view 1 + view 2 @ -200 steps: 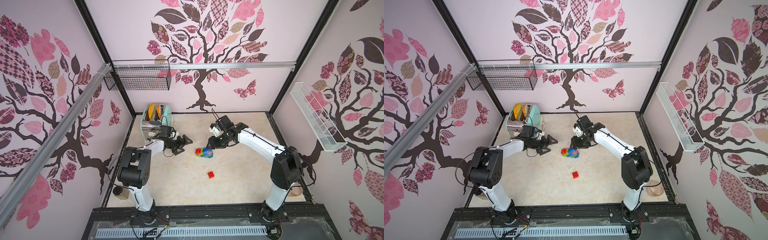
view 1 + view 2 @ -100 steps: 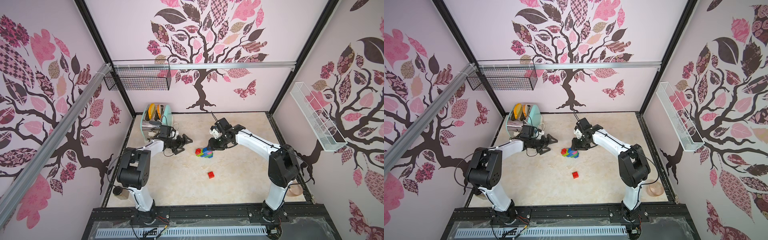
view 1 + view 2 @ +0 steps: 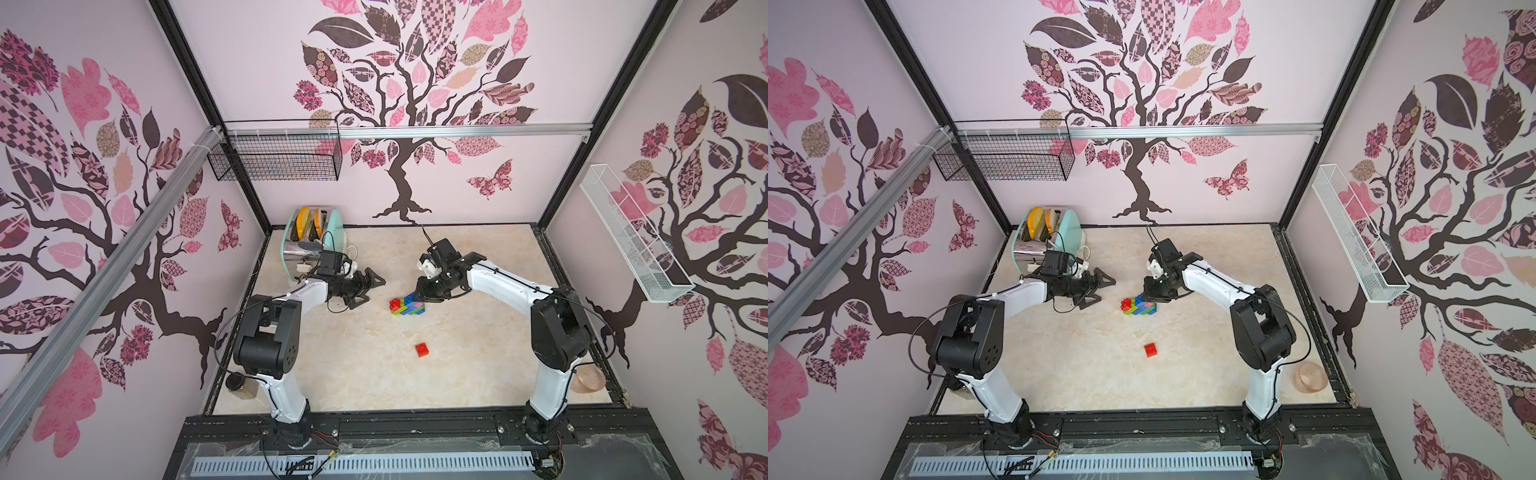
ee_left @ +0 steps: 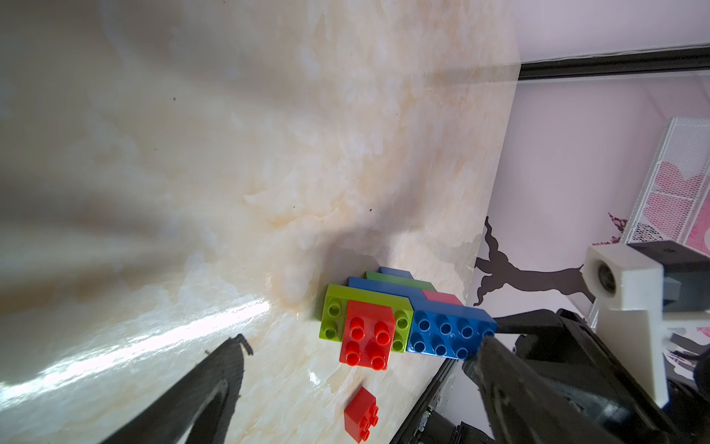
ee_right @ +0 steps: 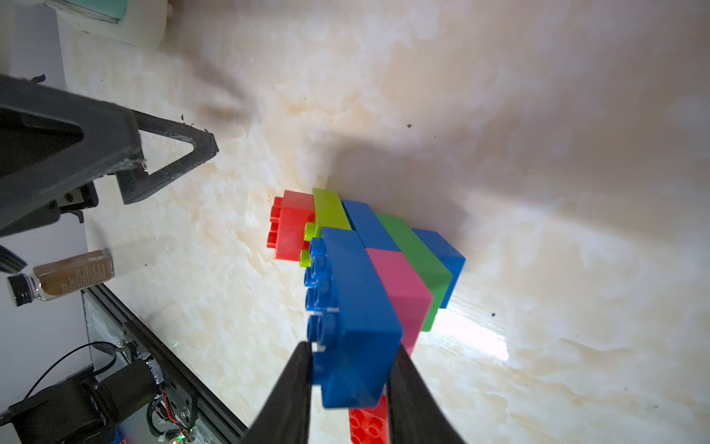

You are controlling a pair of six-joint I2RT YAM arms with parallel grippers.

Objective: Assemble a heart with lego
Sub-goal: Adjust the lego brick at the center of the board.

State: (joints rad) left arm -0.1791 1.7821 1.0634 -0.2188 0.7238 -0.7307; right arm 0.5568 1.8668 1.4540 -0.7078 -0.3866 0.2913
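The heart (image 3: 408, 306) (image 3: 1139, 307) lies flat on the marble table, a cluster of joined blue, green, lime, pink and red lego with studs facing sideways. In the right wrist view my right gripper (image 5: 351, 357) is shut on the end of its long blue brick (image 5: 353, 307). It shows at the cluster's far right edge in both top views (image 3: 417, 296) (image 3: 1144, 297). My left gripper (image 3: 374, 289) (image 3: 1106, 289) (image 4: 361, 342) stands open and holds nothing, a little left of the heart (image 4: 384, 323). A loose red brick (image 3: 422, 350) (image 4: 361, 414) (image 5: 369, 423) lies nearer the front.
A mint toaster (image 3: 311, 237) with bread stands at the back left behind the left arm. A small brown bottle (image 3: 241, 384) (image 5: 61, 275) stands by the left arm's base. A pink bowl (image 3: 588, 380) sits at the front right. Wire baskets hang on the walls.
My right gripper has closed onto the long blue brick of the heart. The left arm and the loose red brick have not moved.
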